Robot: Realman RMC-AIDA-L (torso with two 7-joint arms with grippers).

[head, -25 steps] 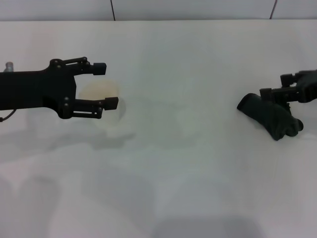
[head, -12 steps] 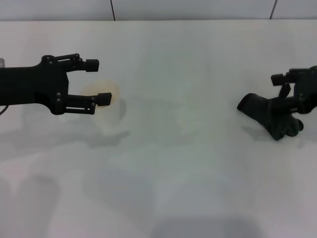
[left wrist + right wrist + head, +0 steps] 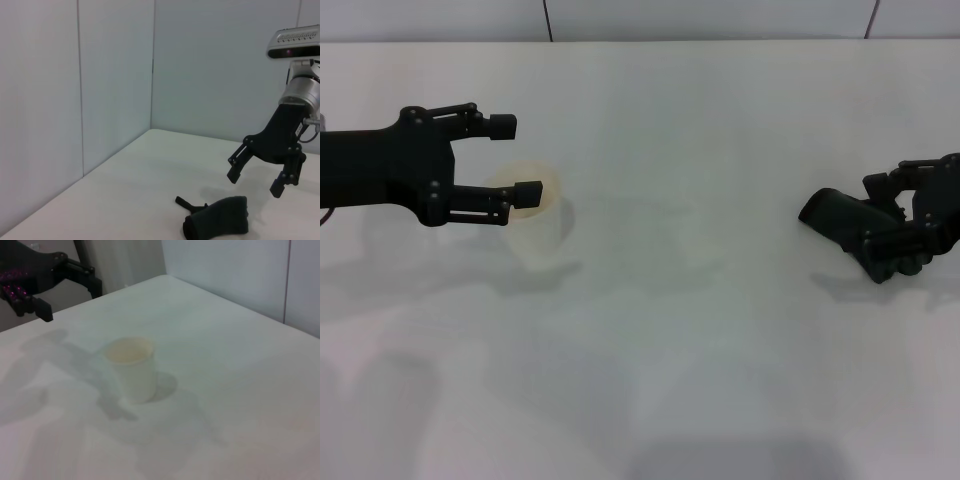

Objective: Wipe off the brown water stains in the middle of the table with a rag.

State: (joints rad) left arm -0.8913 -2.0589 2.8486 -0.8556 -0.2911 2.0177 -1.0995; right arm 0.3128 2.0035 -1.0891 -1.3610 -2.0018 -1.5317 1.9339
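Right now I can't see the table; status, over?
Right tool open above lumpy black rag, not gripping. Left tool open beside whitish plastic cup. No brown stain visible.

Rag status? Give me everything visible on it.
The rag is a soft, matte black cloth bunched into a lumpy roll, lying on the white table at the robot's right side. The left wrist view shows a thicker rolled body with a thin tail poking out. The right gripper is at its outer end with fingers spread; in the left wrist view it hangs just above the cloth, not clamped on it. Nothing else touches the rag.
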